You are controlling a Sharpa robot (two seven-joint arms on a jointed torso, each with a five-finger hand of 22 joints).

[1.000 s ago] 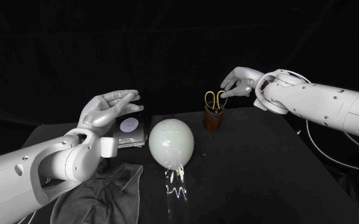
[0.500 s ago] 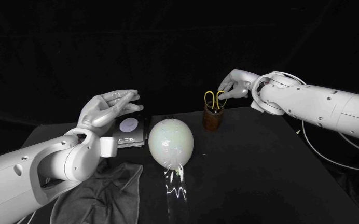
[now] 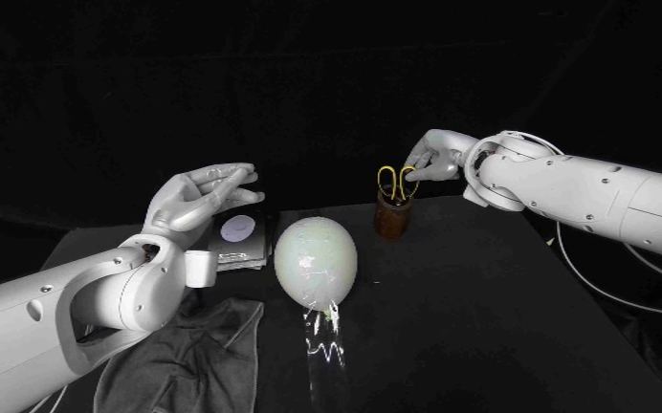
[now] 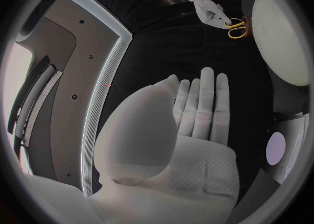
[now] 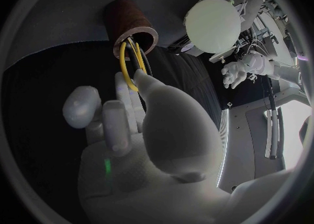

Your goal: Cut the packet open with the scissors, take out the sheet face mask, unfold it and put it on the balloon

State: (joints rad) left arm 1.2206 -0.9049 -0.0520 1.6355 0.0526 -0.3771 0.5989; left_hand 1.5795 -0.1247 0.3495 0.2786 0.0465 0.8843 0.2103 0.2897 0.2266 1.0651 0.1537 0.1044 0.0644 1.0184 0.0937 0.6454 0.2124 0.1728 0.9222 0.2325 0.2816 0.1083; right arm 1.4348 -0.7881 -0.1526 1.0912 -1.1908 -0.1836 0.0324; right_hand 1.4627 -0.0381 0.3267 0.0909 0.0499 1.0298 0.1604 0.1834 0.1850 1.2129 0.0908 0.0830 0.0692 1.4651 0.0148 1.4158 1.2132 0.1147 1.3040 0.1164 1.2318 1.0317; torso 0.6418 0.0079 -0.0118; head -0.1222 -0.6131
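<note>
Right hand (image 3: 431, 158) is up at the back of the table (image 3: 469, 317), right on the scissors (image 3: 396, 184). The thumb and a finger are closed in narrow around one yellow handle loop, and the other fingers are tucked close. The scissors stand blades-down in a brown cup (image 3: 393, 222), handles poking out of the top.

Over to the left hand (image 3: 200, 196) - it hovers above the table, fingers stretched out straight and lying side by side, holding nothing.

Below it the packet (image 3: 242, 231) lies flat, dark with a pale oval on it, just beside the balloon (image 3: 316, 260). The balloon lies on the table in the middle - pale and egg-shaped, between packet and cup. A grey cloth (image 3: 187, 360) lies crumpled at the near left.
</note>
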